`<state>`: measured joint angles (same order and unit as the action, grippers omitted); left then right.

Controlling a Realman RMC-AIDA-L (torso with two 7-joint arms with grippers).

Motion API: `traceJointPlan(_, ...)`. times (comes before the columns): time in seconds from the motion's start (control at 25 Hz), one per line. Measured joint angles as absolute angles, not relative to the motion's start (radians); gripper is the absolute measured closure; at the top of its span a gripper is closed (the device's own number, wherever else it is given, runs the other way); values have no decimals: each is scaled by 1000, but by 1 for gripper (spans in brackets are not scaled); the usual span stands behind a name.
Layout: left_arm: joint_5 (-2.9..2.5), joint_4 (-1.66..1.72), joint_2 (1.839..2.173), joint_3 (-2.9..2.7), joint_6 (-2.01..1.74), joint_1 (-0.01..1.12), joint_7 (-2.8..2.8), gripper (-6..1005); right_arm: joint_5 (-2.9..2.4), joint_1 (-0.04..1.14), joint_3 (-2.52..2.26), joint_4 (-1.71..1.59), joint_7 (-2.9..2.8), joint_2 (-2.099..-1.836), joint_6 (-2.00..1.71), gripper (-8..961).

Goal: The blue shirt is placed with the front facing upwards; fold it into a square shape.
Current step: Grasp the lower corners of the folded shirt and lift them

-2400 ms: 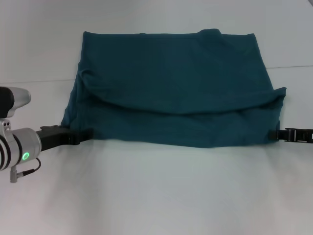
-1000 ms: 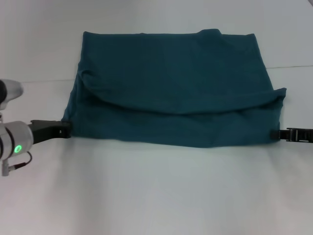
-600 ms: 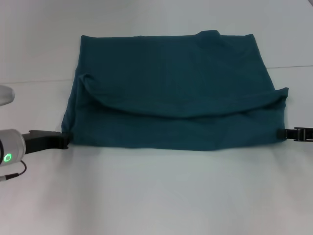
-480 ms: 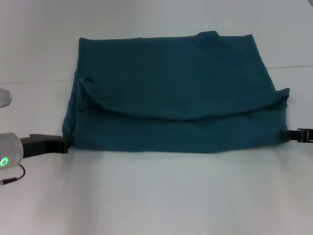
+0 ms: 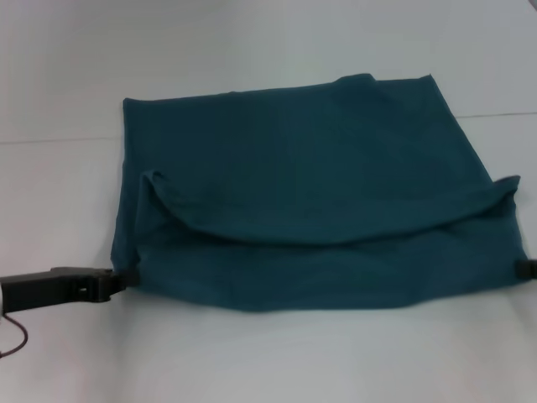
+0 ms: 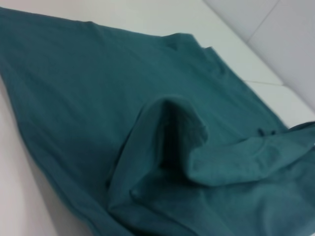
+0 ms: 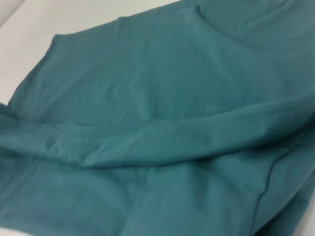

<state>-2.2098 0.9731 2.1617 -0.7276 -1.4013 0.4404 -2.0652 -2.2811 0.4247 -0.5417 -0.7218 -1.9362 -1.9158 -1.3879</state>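
Head view first: the blue shirt (image 5: 302,189) is lying across the middle of the frame on the white table (image 5: 277,361), already doubled over, so no lettering is showing. I'd say I'm roughly midway; it's a wide rectangle, not a square yet, so at least one more fold is waiting. My left gripper (image 5: 117,279) is sitting at the shirt's lower left corner, and my right gripper (image 5: 527,269) is peeking in at the right edge by the other corner. Both sets of jaws seem to be pinching cloth.

Left wrist view: the shirt (image 6: 147,128) is looking like soft matte cotton, with a puffy loop where the layer is bunching.

Right wrist view: the shirt (image 7: 162,113) is filling the frame, with a stitched hem ridge running across.
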Motion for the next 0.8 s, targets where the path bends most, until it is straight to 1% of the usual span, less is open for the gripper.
traceJointPlan(0.16,-2208,974,2159,-671,-1521,438,-2047,1000,-2287,386,-542,-744,-1877,-1916,-1465,865)
traceJointPlan(0.28,-2208,974,2154,-629,-1599,437,-2040,1000,-2299,355,-543,-766,-1843,-1921,-1510,864)
traceJointPlan(0.48,-2215,972,2144,-587,-1664,432,-2039,1000,-2310,308,-542,-781,-1803,-1928,-1552,862)
traceJointPlan(0.8,-2217,977,2134,-558,-1710,413,-2037,1001,-2311,259,-479,-832,-1767,-1929,-1614,859)
